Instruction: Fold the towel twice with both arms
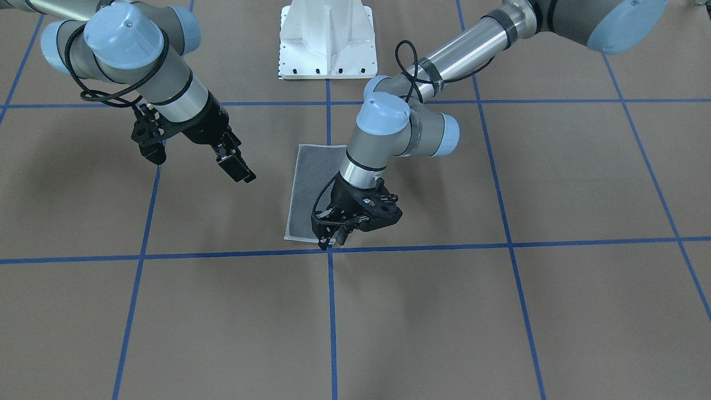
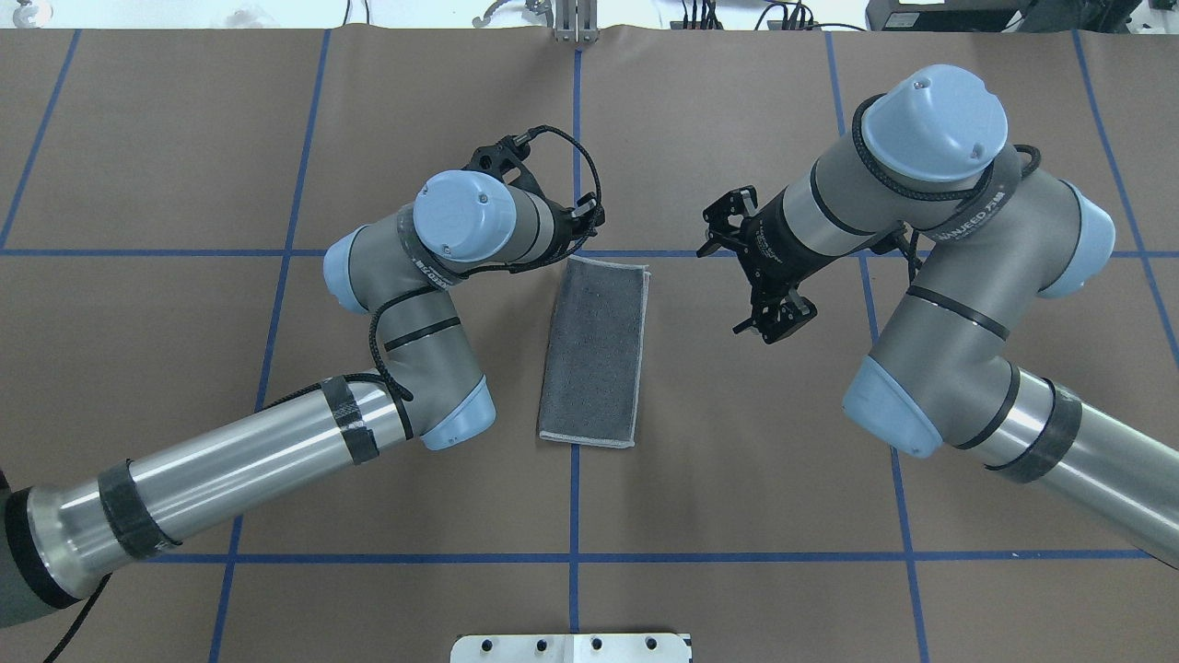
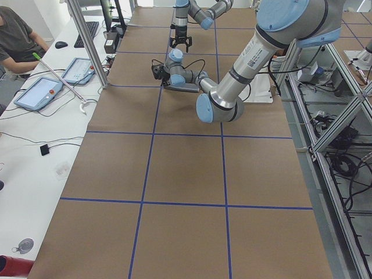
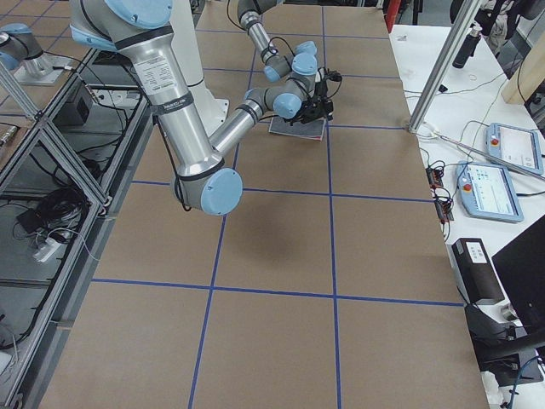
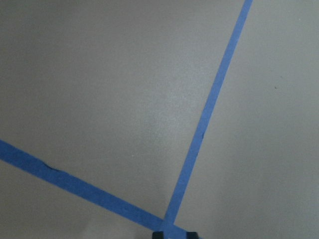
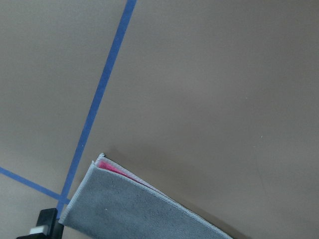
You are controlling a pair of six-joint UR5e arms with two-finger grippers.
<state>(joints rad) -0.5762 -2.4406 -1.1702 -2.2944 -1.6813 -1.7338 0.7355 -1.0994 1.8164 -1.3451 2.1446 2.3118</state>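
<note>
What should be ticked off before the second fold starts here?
1. First fold done: ok. The towel lies as a narrow strip, grey side out, with pink showing between the layers at one corner.
2. Towel flat, edges lined up: ok in the overhead view.
3. Left gripper at the towel's far corner on its own side: ok.
4. Left gripper's hold on that corner: cannot tell; its wrist camera shows only the table covering and tape.
5. Right gripper at the other far corner: not ok. It is open, off to the side, and not touching the towel.
</note>
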